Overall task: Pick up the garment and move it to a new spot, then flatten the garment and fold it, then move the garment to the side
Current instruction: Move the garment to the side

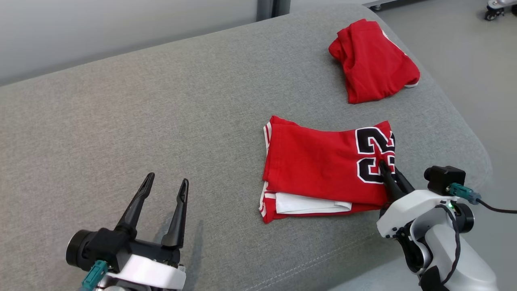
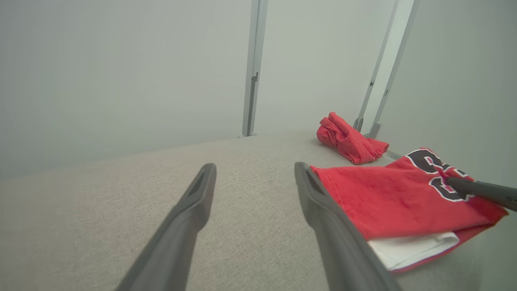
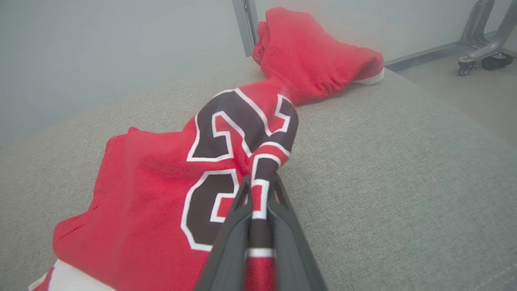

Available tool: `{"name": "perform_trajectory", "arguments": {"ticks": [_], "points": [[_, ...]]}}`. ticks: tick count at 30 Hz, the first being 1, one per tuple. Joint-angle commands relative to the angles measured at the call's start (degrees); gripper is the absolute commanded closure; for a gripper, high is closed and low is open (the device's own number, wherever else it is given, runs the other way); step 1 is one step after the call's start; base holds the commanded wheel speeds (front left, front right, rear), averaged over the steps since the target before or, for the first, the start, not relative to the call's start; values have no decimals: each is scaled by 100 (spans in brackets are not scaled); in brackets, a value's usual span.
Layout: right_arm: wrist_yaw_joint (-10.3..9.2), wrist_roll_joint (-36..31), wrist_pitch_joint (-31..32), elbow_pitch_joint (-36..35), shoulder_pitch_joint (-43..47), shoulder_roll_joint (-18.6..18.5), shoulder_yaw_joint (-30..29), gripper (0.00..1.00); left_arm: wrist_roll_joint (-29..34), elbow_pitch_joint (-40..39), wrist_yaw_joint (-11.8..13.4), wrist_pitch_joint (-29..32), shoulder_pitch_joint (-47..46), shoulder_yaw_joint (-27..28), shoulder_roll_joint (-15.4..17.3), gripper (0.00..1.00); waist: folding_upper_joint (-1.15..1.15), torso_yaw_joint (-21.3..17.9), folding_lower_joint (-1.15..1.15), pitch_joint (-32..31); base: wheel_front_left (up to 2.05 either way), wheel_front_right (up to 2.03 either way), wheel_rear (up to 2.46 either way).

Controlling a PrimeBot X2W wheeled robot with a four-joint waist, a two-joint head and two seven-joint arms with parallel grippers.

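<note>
Across the cushion (image 1: pixel 161 101), the garment (image 1: pixel 315 165) lies left-to-right, number end rightward.

2x red garments (image 1: pixel 315 165) (image 1: pixel 373 60), 2x claws (image 1: pixel 167 182) (image 1: pixel 383 165)

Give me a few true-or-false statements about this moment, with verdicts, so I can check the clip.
1. The right gripper is shut on the folded jersey at its black number. True.
2. The left gripper grips the jersey's other edge. False: it is open and empty, over the grey cushion, apart from the jersey.
3. A second red garment lies farther back on the cushion. True.
4. The two garments overlap. False: in the head view, bare cushion shows between them.
</note>
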Motion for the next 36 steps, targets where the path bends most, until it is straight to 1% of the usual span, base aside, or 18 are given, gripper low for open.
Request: {"name": "perform_trajectory", "arguments": {"ticks": [1, 8, 15, 21, 23, 27, 32, 36], "points": [[8, -59, -84, -150, -78, 5, 120, 100, 70, -177, -40, -51, -320, 147, 70, 0, 0, -91, 0, 50, 0, 0, 0], [8, -85, -84, -190, -92, 37, 85, 100, 42, -211, -41, -51, -345, 105, 131, 0, 0, -191, 0, 111, 0, 0, 0], [8, -358, -84, -301, -364, -10, 137, 100, 13, -232, -41, -51, -364, 52, 226, 0, 0, -80, 0, 235, 0, 0, 0], [8, -679, -84, -388, -1194, -57, 271, 100, -66, -401, -41, -51, -419, -1, 407, 0, 0, 86, 0, 568, 0, 0, 0], [8, -758, -84, -382, -1625, -129, 259, 100, -129, -503, -41, -51, -466, -11, 513, 0, 0, 178, 0, 729, 0, 0, 0], [8, -884, -84, -331, -2150, -238, 192, 100, -166, -610, -41, -51, -530, -5, 643, 0, 0, 294, 0, 945, 0, 0, 0], [8, -1036, -84, -291, -2622, -460, -27, 100, -190, -740, -41, -51, -594, 13, 788, 0, 0, 418, 0, 1214, 0, 0, 0], [8, -1133, -84, -271, -2809, -627, -182, 100, -208, -814, -41, -51, -615, 21, 881, 0, 0, 481, 0, 1367, 0, 0, 0]]}}
